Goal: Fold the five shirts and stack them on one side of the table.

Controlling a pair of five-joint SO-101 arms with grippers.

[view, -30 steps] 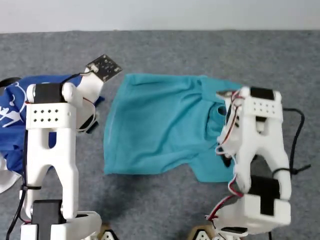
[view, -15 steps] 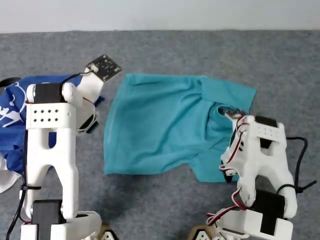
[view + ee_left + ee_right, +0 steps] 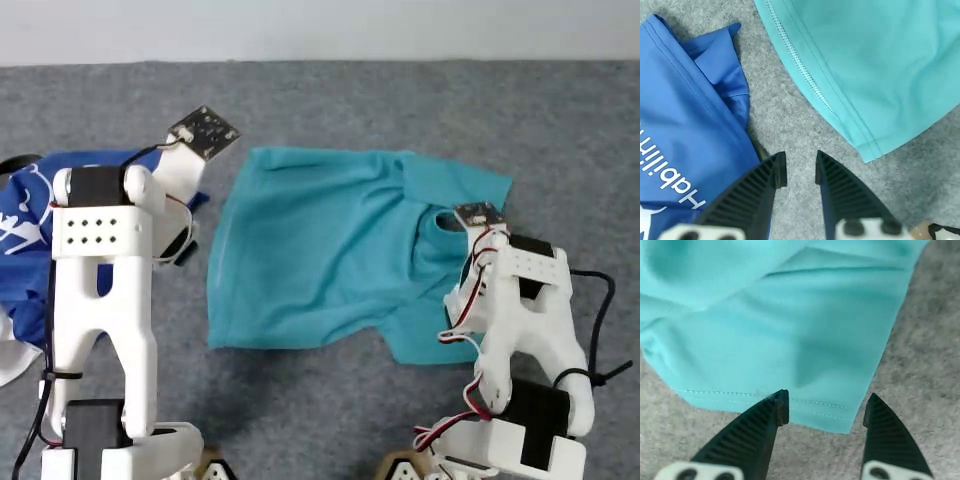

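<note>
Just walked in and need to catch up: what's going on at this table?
Two robot arms are working on shirts. A teal shirt lies spread out in the middle of the grey table, and neither arm holds it. The right arm hangs over its near right edge, jaws wide open. The left arm sits over bare table between the teal shirt and a rumpled blue shirt, jaws slightly apart and empty.

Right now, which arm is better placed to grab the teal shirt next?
Right. The right gripper, open, hangs over the hem of the teal shirt; the left gripper sits over mat between the shirts.
</note>
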